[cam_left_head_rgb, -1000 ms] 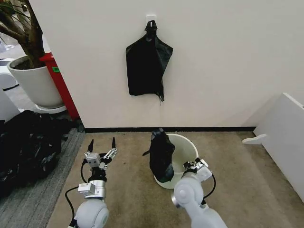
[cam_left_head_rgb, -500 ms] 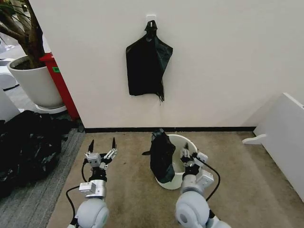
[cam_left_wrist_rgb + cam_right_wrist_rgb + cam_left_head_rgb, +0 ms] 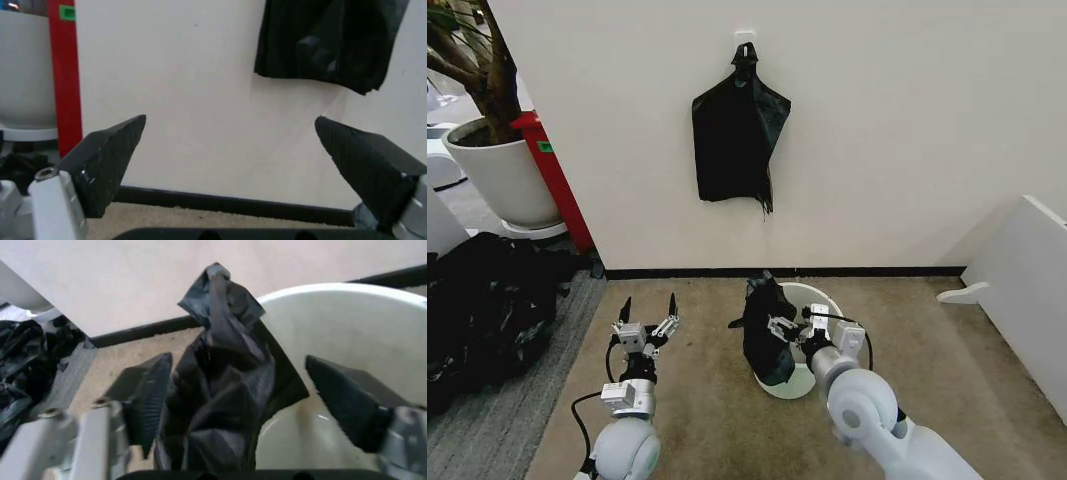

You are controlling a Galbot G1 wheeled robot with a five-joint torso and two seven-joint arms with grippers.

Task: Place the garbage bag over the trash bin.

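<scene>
The trash bin (image 3: pixel 822 310) is a cream-white bucket on the carpet by the wall, standing upright. The garbage bag (image 3: pixel 766 330) is crumpled black film hanging over its left rim and down the outside. My right gripper (image 3: pixel 789 327) reaches across the bin's mouth and is open. In the right wrist view its fingers (image 3: pixel 148 392) stand wide on either side of the garbage bag (image 3: pixel 223 410), with the bin's inner wall (image 3: pixel 347 335) behind. My left gripper (image 3: pixel 648 318) is open and empty, held upright left of the bin, facing the wall (image 3: pixel 229 119).
A flat black bundle of bags (image 3: pixel 735 130) hangs from a wall hook above the bin. A big black plastic heap (image 3: pixel 487 310) lies at the left. A plant pot (image 3: pixel 497 175) and a red post (image 3: pixel 555 180) stand behind it. A white panel (image 3: pixel 1027 290) leans at the right.
My right gripper has swung from the bin's right rim across its mouth to the bag on the left rim. The left gripper has barely moved.
</scene>
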